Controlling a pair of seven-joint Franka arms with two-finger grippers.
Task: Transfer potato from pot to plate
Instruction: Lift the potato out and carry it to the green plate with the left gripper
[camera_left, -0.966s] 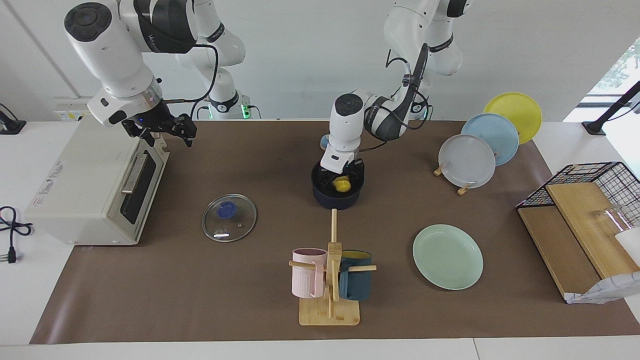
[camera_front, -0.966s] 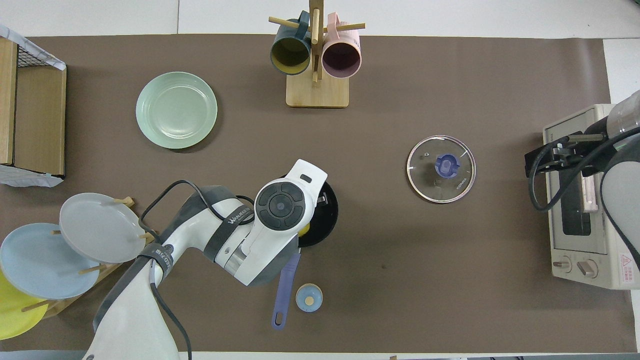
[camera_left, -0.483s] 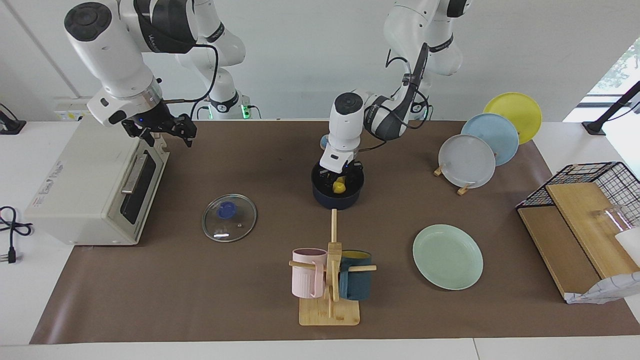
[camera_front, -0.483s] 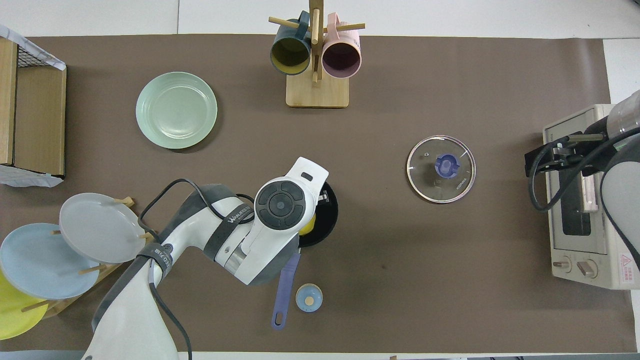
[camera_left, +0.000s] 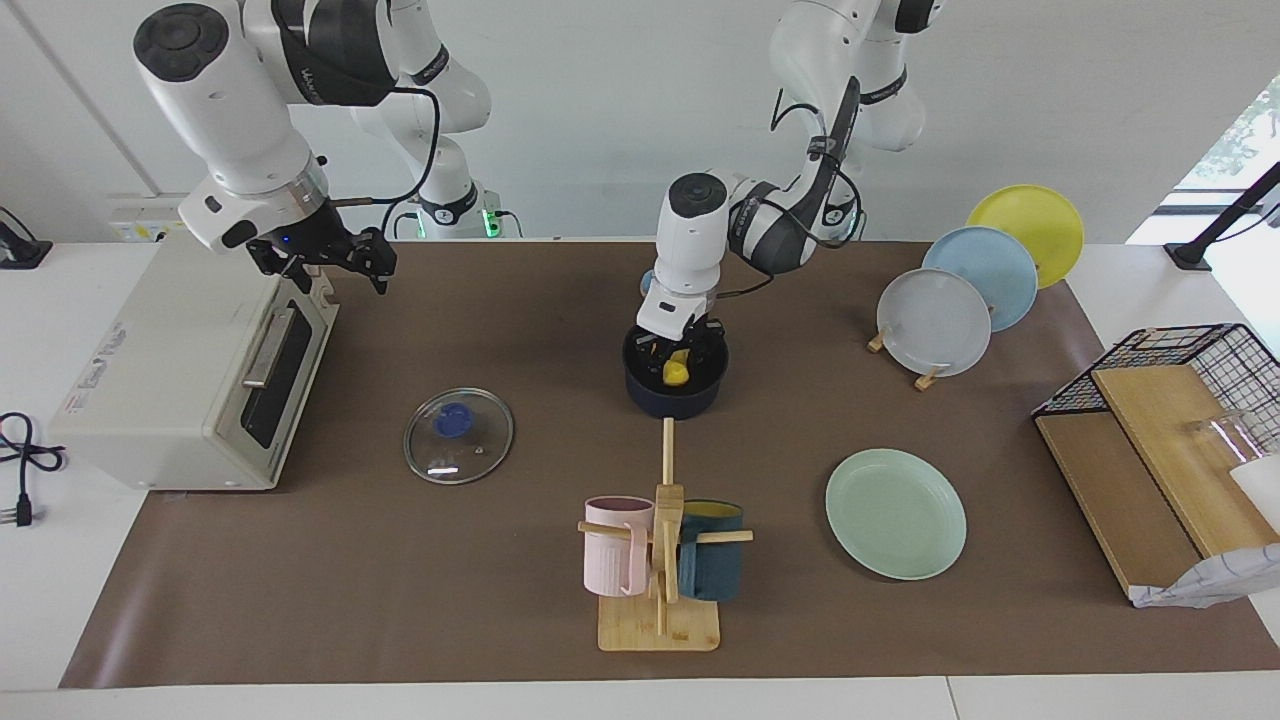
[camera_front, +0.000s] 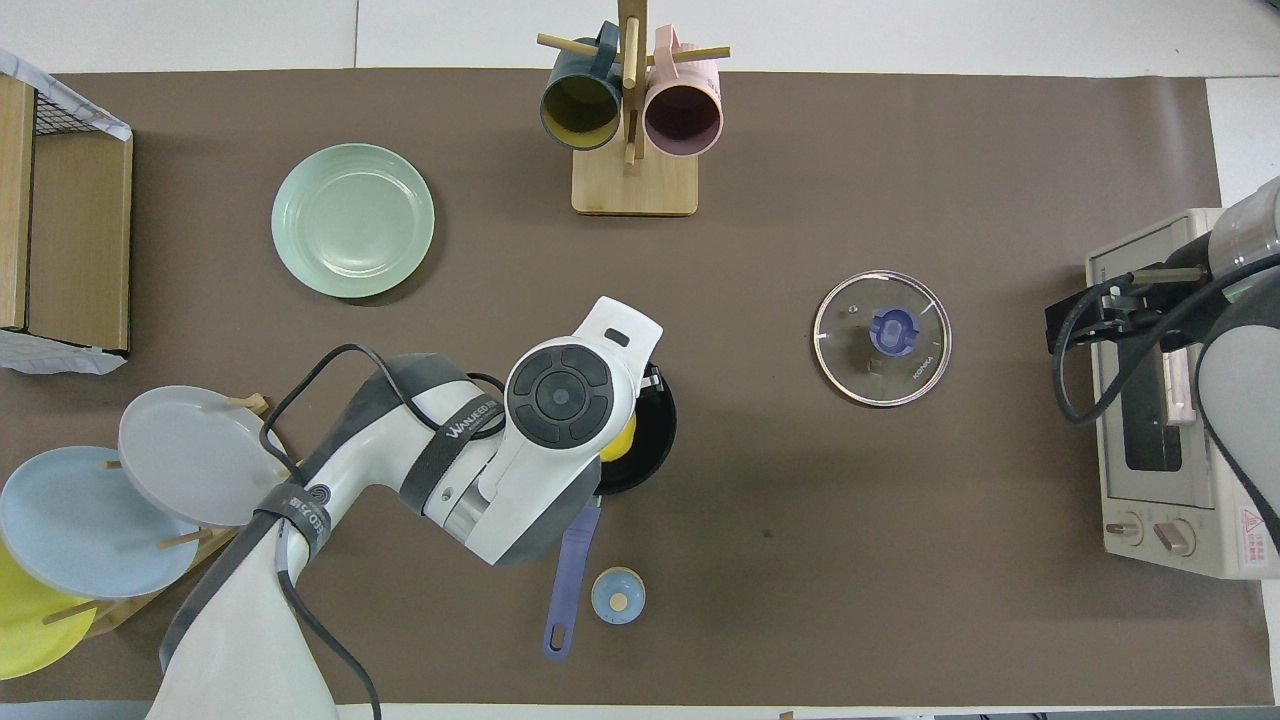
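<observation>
Brown paper covers the table (camera_left: 400, 600), with a white wall at the robots' end. From the facing view the left gripper (camera_left: 678, 362) reaches down into the dark blue pot (camera_left: 675, 398) at the middle of the table, its fingers closed on the yellow potato (camera_left: 676, 373), which sits at about rim height inside the pot. From overhead the left arm's white wrist covers most of the pot (camera_front: 650, 440), so only a sliver of the potato (camera_front: 622, 440) shows; that view alone shows the pot's long blue handle pointing toward the robots, with a small round blue object (camera_front: 618, 595) just beside it.

The right gripper (camera_left: 350, 258) hangs over the toaster oven (camera_left: 180, 370) at the right arm's end of the table, fingers spread wide and holding nothing, and that arm waits.

Toward the left arm's end lies the pale green plate (camera_left: 895, 513), farther from the robots than the pot. A mug stand (camera_left: 660, 560) with a pink and a dark teal mug stands farther from the robots than both pot and plate, beside the plate. A glass lid (camera_left: 458, 435) lies toward the right arm's end. Three plates lean in a rack (camera_left: 960, 290) near the left arm's base.
</observation>
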